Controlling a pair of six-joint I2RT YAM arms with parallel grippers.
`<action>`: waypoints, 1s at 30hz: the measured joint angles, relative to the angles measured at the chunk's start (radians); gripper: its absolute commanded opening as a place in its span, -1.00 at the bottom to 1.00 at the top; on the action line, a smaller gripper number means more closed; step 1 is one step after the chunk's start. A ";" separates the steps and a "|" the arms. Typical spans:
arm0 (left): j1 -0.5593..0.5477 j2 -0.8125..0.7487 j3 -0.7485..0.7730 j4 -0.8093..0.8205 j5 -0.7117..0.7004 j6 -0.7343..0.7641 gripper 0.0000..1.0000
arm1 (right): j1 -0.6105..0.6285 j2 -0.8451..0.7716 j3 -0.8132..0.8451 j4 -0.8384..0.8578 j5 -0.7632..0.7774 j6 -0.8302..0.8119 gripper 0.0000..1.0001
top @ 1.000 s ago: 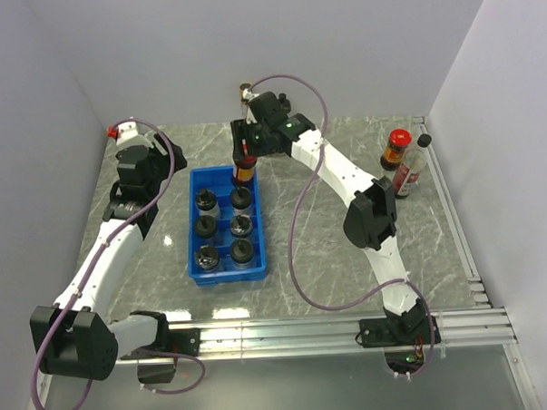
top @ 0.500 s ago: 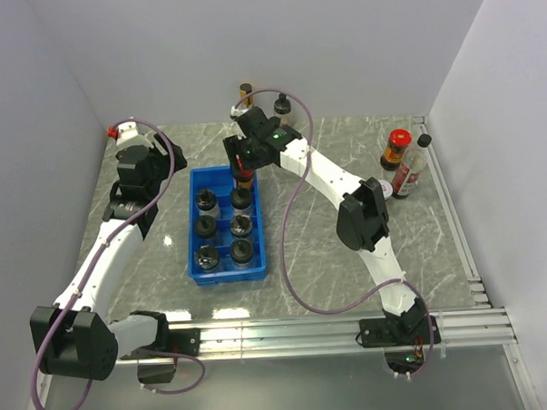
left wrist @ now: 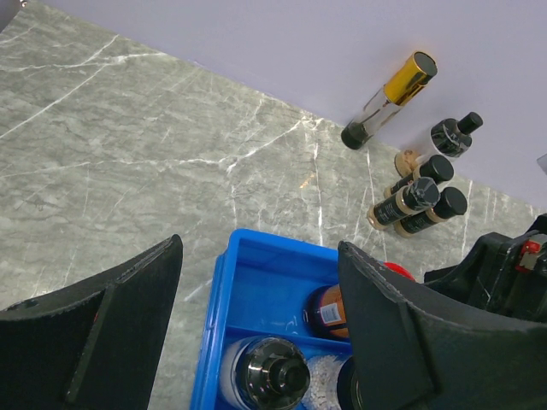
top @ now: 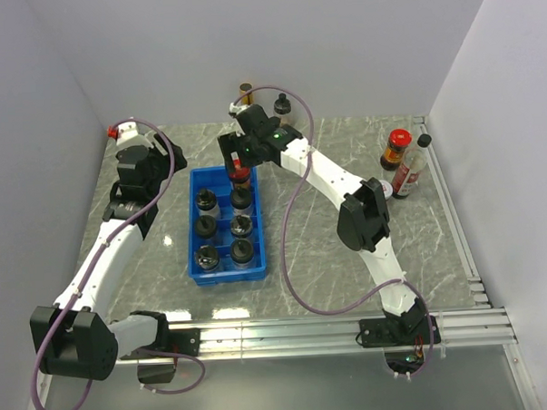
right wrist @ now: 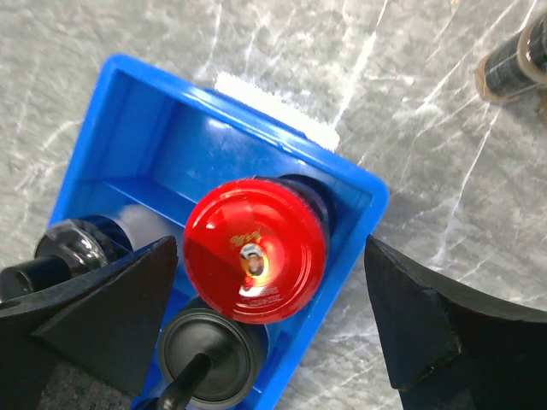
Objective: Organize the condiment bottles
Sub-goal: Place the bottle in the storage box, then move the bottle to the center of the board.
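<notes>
A red-capped bottle with dark orange contents stands in the back right compartment of the blue tray; it also shows in the top view and the left wrist view. My right gripper hangs over it, open, with a jaw on each side and neither touching the cap. Several black-capped jars fill the tray's nearer compartments. My left gripper is open and holds nothing, above the table beside the tray's back left corner.
A gold-capped tube and several black-capped jars lie by the back wall. A red-capped bottle and a dark-topped sauce bottle stand at the right edge. The tray's blue wall is close under the right jaw.
My right gripper moved left and down with the red-capped bottle, set it in the tray's back right compartment and opened off it. The left arm has not moved.
</notes>
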 measured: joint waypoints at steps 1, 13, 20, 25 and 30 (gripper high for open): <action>0.000 0.000 0.000 0.000 0.000 0.000 0.57 | 0.000 -0.002 0.000 0.004 0.000 0.000 0.96; 0.000 0.004 0.000 0.000 0.011 -0.023 0.56 | -0.057 -0.114 0.010 -0.035 0.203 0.007 1.00; 0.000 0.023 0.003 0.000 0.032 -0.030 0.54 | -0.353 -0.219 -0.021 -0.095 0.365 0.038 0.99; 0.001 0.068 0.025 -0.003 0.058 -0.049 0.53 | -0.505 -0.353 -0.251 -0.048 0.372 0.009 0.99; 0.002 0.113 0.058 -0.002 0.087 -0.066 0.52 | -0.527 -0.374 -0.183 -0.036 0.341 -0.007 0.99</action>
